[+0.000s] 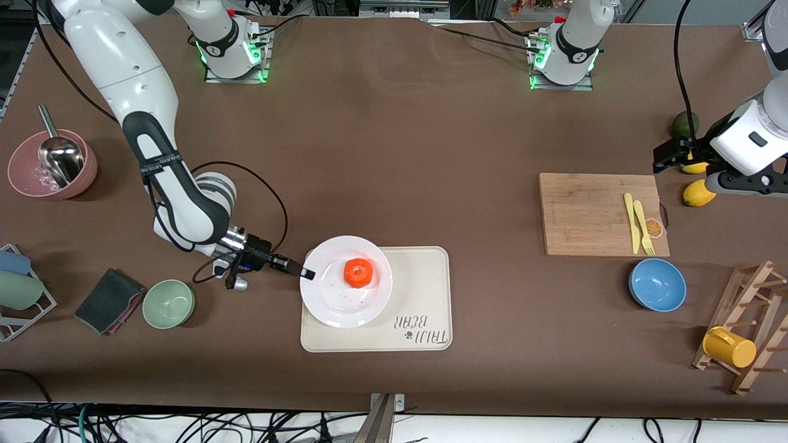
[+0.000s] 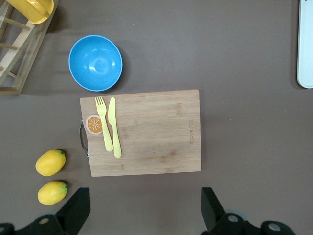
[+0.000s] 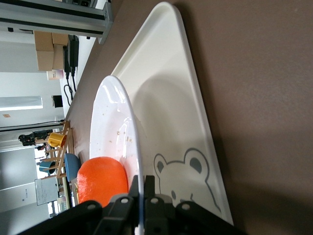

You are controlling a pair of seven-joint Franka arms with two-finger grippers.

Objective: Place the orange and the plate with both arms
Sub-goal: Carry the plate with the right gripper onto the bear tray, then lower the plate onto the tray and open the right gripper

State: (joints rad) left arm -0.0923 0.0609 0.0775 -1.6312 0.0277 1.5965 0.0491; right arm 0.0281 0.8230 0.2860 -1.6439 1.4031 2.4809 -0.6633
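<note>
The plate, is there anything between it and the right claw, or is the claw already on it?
Nothing visible stands between them. The right claw is already shut on the rim of the plate, which it holds above the bear tray with the orange on it. The left claw waits, open, above the cutting board.

A robotics lab staged as a kitchen; two white jointed arms [image 1: 148,141] bolted by green-lit bases [image 1: 234,58] to a brown-covered table [image 1: 394,123]; loose black cables [image 1: 184,424] under its edge; aluminium framing [image 3: 54,19], stacked cardboard boxes [image 3: 49,51] nearby.
</note>
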